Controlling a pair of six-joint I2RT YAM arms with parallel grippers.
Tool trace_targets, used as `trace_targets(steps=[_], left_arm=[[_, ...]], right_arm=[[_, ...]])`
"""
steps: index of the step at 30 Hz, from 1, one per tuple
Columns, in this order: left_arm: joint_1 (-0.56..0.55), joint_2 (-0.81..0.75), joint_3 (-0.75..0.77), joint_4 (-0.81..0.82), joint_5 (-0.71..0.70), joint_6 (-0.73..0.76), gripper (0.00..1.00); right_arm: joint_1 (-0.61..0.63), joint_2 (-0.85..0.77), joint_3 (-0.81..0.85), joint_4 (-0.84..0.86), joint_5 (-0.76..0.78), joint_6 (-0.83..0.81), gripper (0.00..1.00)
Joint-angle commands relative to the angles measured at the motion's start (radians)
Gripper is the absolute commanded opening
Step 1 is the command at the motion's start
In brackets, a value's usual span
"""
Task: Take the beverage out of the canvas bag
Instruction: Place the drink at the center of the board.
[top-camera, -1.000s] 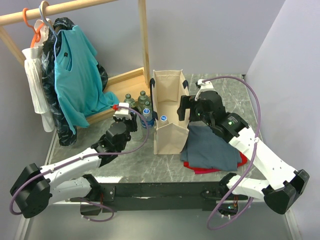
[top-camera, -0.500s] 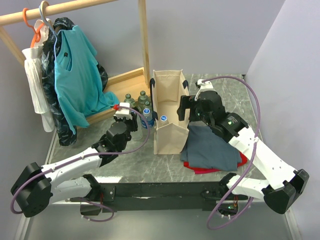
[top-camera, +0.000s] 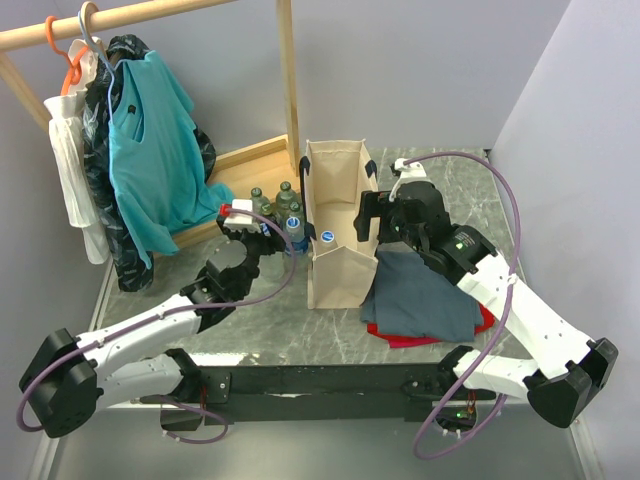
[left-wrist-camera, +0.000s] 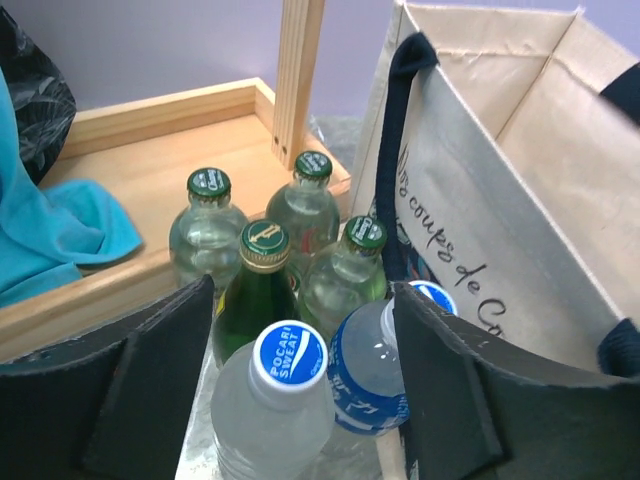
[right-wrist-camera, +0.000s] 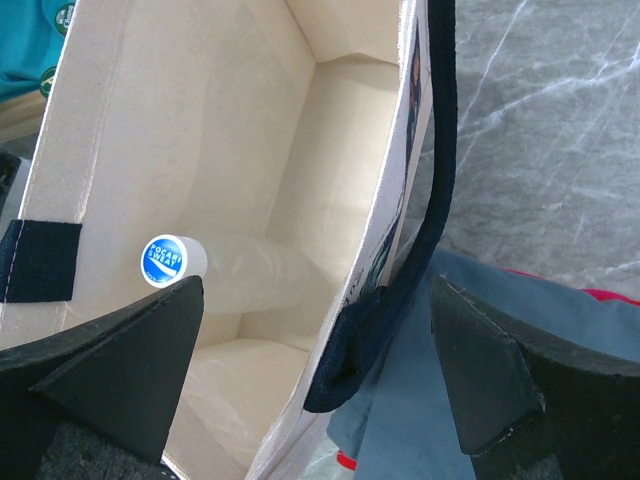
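Reaching forward, the left end effector (left-wrist-camera: 300, 310) hangs open, empty, over the bottles (left-wrist-camera: 300, 210) beside the canvas bag (left-wrist-camera: 480, 230).

We see the cap and clear body of the bottle (top-camera: 327, 237) in the bag (top-camera: 340, 285); the grey cloth (top-camera: 425, 292) hides most of the red cloth (top-camera: 400, 341).

Left arm (top-camera: 140, 335): white shells with black joints, rooted at the left end of the base rail (top-camera: 320, 385).
Right arm (top-camera: 520, 310): same white and black build, rooted at the right end of the base rail; a small green light (top-camera: 461, 241) on its black forearm.
Left cable (top-camera: 291, 262): purple, looping beside the left arm.
Right cable (top-camera: 460, 153): purple, arching over the right arm.
Left claw (top-camera: 262, 232): black body, white cap with a red tab (top-camera: 227, 210); matt black wedge fingers (left-wrist-camera: 150, 390).
Right claw (top-camera: 366, 216): black body, white cap (top-camera: 405, 168); matt black wedge fingers (right-wrist-camera: 110, 370).
Base rail: flat black bar.
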Motion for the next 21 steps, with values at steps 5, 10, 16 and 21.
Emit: trace_targets(steps=[5, 10, 16, 21], left_arm=[[0.002, -0.063, 0.062, 0.007, 0.000, 0.010, 0.83], [0.002, -0.095, 0.096, -0.038, 0.011, 0.019, 0.86], [0.002, -0.075, 0.194, -0.128, 0.094, 0.045, 0.95], [0.002, -0.032, 0.364, -0.282, 0.235, 0.064, 0.97]], right_arm=[[0.002, -0.007, -0.006, 0.044, 0.011, -0.012, 1.00], [0.003, -0.012, -0.006, 0.044, 0.013, -0.014, 1.00], [0.002, -0.024, -0.006, 0.054, 0.011, -0.014, 1.00], [0.002, -0.030, 0.000, 0.054, 0.010, -0.014, 1.00]])
